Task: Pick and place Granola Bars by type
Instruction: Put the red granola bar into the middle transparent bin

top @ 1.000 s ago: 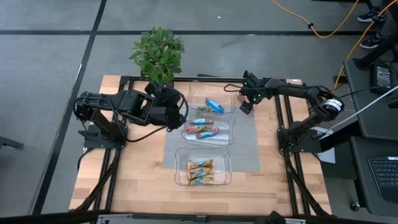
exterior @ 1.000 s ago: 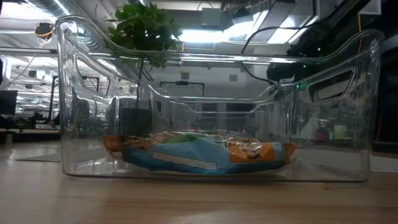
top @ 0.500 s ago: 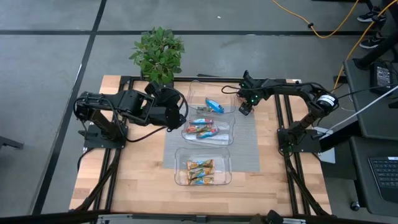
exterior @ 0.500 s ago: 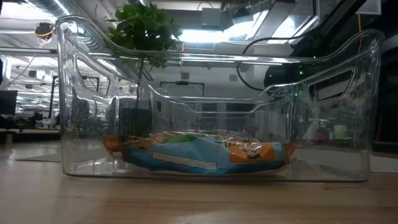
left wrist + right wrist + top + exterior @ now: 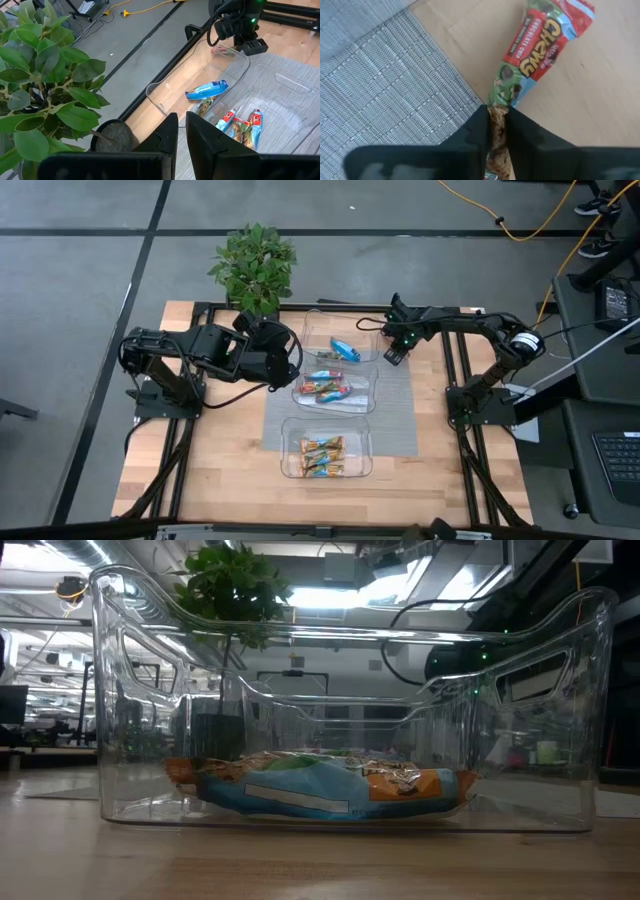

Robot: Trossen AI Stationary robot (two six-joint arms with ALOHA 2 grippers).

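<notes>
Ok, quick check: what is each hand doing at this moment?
Left hand: shut, holding nothing, beside the plant.
Right hand: shut on the middle of a red Chewy granola bar lying on the wooden table.

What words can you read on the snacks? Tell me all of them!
"CHEWY" on the red granola bar pinched by the right gripper.
"CHOCOLATE CHIP" in small letters above it on the same wrapper.
Wrappers in the clear trays: print too small to read.
</notes>
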